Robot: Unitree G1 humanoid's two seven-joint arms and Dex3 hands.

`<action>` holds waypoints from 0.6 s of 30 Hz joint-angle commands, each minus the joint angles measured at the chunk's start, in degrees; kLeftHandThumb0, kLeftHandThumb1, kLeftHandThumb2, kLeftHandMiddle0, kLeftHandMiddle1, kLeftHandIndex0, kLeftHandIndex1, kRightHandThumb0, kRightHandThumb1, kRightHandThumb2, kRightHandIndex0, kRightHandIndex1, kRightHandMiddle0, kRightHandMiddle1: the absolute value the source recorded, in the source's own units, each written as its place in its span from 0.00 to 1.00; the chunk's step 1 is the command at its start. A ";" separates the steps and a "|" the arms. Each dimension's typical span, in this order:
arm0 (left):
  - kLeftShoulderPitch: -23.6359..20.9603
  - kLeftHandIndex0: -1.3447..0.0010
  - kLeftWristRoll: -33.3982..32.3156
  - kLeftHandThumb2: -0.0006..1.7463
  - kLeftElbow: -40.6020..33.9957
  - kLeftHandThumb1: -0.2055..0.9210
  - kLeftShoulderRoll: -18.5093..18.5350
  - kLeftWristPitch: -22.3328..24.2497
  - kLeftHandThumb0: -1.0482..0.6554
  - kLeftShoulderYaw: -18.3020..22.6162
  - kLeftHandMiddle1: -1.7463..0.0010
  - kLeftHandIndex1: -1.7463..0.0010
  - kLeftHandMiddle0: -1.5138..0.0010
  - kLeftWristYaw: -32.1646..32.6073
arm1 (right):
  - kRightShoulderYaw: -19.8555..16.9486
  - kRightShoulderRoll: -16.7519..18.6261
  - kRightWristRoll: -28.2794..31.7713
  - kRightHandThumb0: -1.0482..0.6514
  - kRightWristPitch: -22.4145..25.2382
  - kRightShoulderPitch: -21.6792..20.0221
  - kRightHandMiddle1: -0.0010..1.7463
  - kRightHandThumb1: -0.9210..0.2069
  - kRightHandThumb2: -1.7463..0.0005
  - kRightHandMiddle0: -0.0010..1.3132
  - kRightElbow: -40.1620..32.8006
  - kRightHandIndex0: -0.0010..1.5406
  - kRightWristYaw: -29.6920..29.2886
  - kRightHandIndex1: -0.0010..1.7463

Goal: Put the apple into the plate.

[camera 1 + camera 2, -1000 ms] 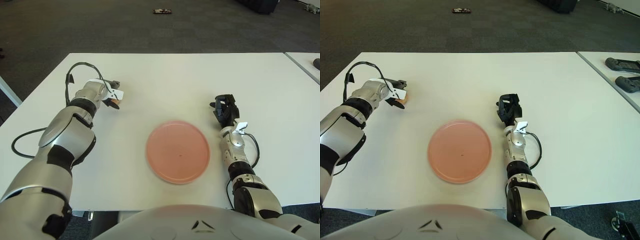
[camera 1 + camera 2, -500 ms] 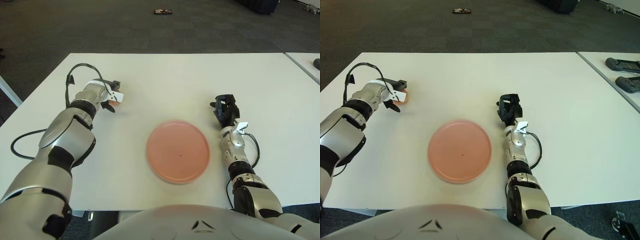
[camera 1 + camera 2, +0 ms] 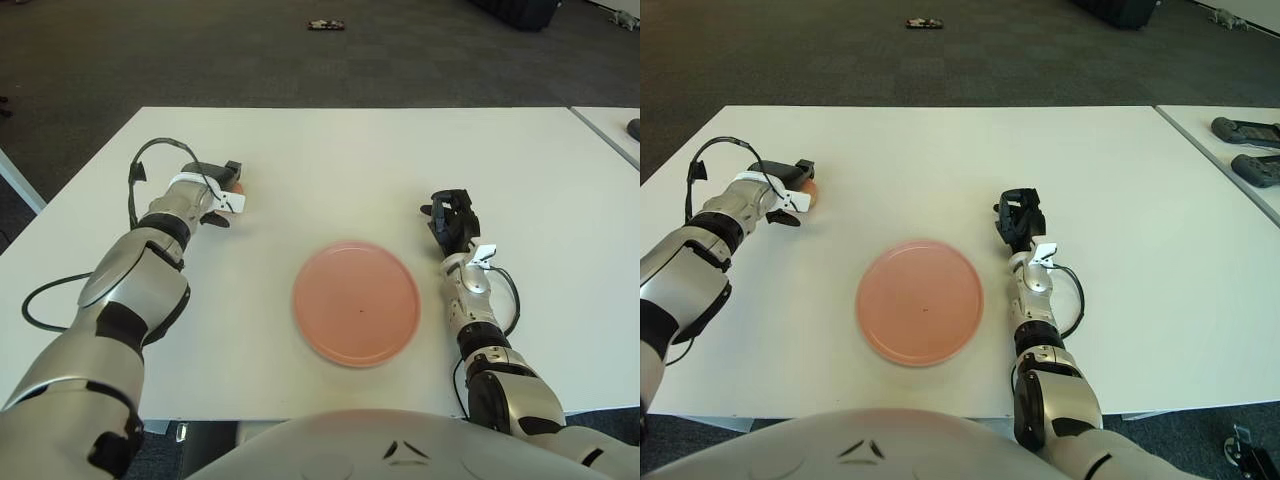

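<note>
A white bench (image 3: 350,160) is carrying a pink plate (image 3: 356,303) at its centre, still bare — the apple is not in it yet. The grasp step is under way: the left hand (image 3: 790,196) is sitting at the far left, its fingers curling around the apple (image 3: 810,188), which is peeking out orange behind them. Next it needs lifting and carrying right to the plate. The right hand (image 3: 449,219) is waiting just right of the plate, fingers curled, gripping nothing.
</note>
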 commanded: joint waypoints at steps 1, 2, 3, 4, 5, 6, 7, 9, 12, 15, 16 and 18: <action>4.38 0.84 0.29 0.59 1.82 0.34 -0.83 -0.16 0.38 -0.25 0.28 0.08 0.64 -0.03 | -0.73 -0.29 1.18 0.41 3.08 2.32 1.00 0.01 0.70 0.15 2.91 0.22 -0.18 0.81; 4.50 0.82 0.42 0.60 1.82 0.34 -0.80 -0.11 0.38 -0.27 0.27 0.07 0.63 0.50 | -0.76 -0.36 1.19 0.41 3.09 2.26 1.00 0.01 0.70 0.15 3.08 0.22 -0.17 0.81; 4.56 0.70 0.53 0.59 1.82 0.41 -0.79 -0.10 0.37 -0.29 0.26 0.09 0.62 0.79 | -0.77 -0.39 1.20 0.41 3.09 2.22 1.00 0.00 0.70 0.15 3.20 0.22 -0.17 0.81; 4.70 0.63 0.81 0.59 1.81 0.46 -0.71 -0.03 0.36 -0.47 0.24 0.11 0.62 1.39 | -0.80 -0.46 1.21 0.41 3.10 2.15 1.00 0.00 0.70 0.15 3.39 0.22 -0.15 0.81; 4.80 0.62 1.01 0.60 1.81 0.46 -0.65 0.03 0.41 -0.60 0.25 0.10 0.59 1.85 | -0.82 -0.51 1.22 0.41 3.10 2.10 1.00 0.00 0.70 0.15 3.54 0.22 -0.14 0.81; 4.96 0.61 1.23 0.62 1.80 0.45 -0.56 0.05 0.49 -0.75 0.26 0.08 0.55 2.46 | -0.83 -0.55 1.24 0.41 3.11 2.06 1.00 0.00 0.70 0.15 3.65 0.22 -0.11 0.81; 5.06 0.60 1.36 0.65 1.80 0.44 -0.50 0.06 0.53 -0.85 0.26 0.06 0.52 2.88 | -0.83 -0.58 1.25 0.41 3.10 2.03 1.00 0.00 0.71 0.15 3.72 0.22 -0.09 0.81; 5.32 0.59 1.59 0.68 1.79 0.42 -0.37 -0.05 0.57 -0.98 0.26 0.04 0.49 3.92 | -0.88 -0.68 1.34 0.41 3.04 1.93 1.00 0.00 0.71 0.15 3.94 0.22 0.10 0.81; 5.78 0.59 1.25 0.73 1.78 0.38 -0.23 -0.33 0.60 -0.57 0.22 0.02 0.47 5.83 | -0.98 -0.85 1.49 0.41 2.63 1.80 1.00 0.00 0.71 0.15 4.35 0.22 0.64 0.81; 3.98 0.60 1.69 0.72 0.30 0.41 -1.51 2.31 0.61 -1.07 0.20 0.01 0.51 3.46 | -1.10 -0.93 1.58 0.41 2.39 1.73 1.00 0.01 0.70 0.16 4.65 0.22 1.07 0.81; 6.24 0.60 0.64 0.71 0.51 0.44 -2.70 4.27 0.61 0.06 0.20 0.01 0.53 6.82 | -1.16 -0.98 1.65 0.41 2.33 1.70 1.00 0.01 0.70 0.16 4.77 0.22 1.26 0.81; 10.16 0.55 -1.86 0.77 1.40 0.36 -3.65 4.82 0.61 2.69 0.10 0.07 0.51 12.58 | -1.26 -1.05 1.78 0.41 2.22 1.65 1.00 0.02 0.69 0.16 4.97 0.22 1.58 0.81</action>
